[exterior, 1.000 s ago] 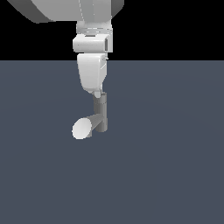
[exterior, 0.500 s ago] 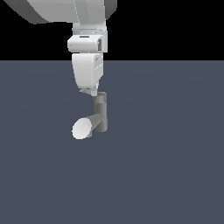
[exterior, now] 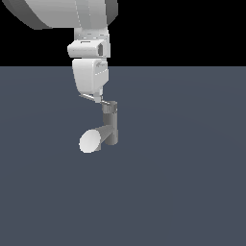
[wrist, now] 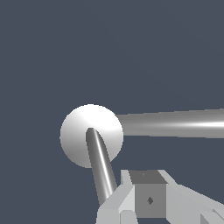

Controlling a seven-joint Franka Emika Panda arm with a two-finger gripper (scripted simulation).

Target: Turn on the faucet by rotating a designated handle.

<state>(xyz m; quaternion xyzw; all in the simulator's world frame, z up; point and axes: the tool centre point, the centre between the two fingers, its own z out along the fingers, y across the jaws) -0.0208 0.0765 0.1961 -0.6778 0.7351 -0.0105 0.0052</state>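
Grey faucet (exterior: pixel 110 126) stands upright on the dark floor (exterior: pixel 182 182) near the middle of your exterior view, its stubby spout with the pale oval face pointing toward eight o'clock. Your gripper (exterior: pixel 99 99) hangs just above its top, right beside the thin handle (exterior: pixel 91 98), which sticks out toward ten o'clock. You cannot tell whether the jaws are parted or closed.

**Greys and whites on a slate-blue ground**

The small upright cylindrical faucet (exterior: pixel 110 126) is mid-grey, its stubby spout ending in a pale, near-white oval face. The thin round lever handle (exterior: pixel 91 99) is light grey with a bright sheen. The large glossy robot arm (exterior: pixel 90 53) is white, shaded grey above. The flat floor surface (exterior: pixel 182 182) is plain dark slate-blue; the backdrop beyond is black.
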